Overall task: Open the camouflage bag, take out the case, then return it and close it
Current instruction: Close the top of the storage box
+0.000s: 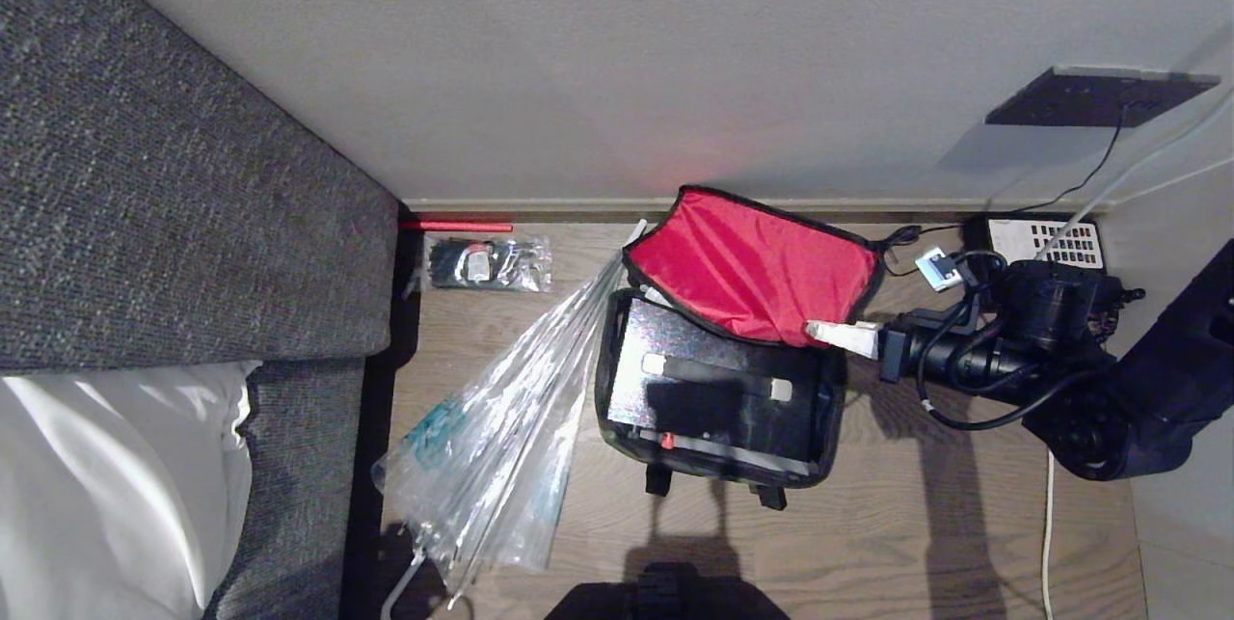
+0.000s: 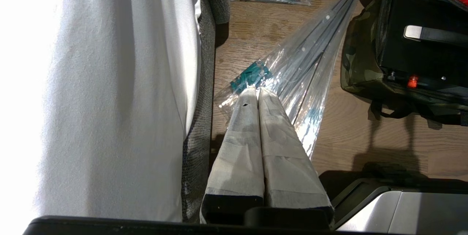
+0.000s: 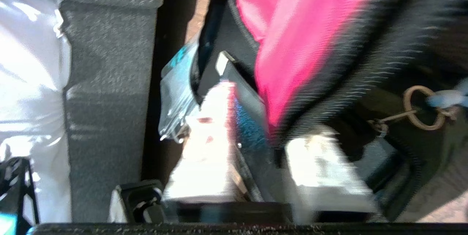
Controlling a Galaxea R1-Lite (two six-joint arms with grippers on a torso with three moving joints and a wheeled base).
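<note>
Wood floor by sofa [image 1: 174, 215]: camouflage bag [image 1: 617, 398] sits open, red-lined lid [image 1: 752, 263] flipped back, case [image 1: 713, 389] inside. We judge opening is done; next we need a grip on the case handle [image 1: 718, 376]. Right gripper [image 1: 844, 336] at lid edge, fingers [image 3: 204, 154] narrowly parted astride its rim. Left gripper [image 2: 257, 94] parked, closed, empty.

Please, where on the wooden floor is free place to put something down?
Bare wooden floor lies in front of the open camouflage fabric bag, and between it and the white cable. It is crowded between the bag and the clear plastic umbrella.
</note>
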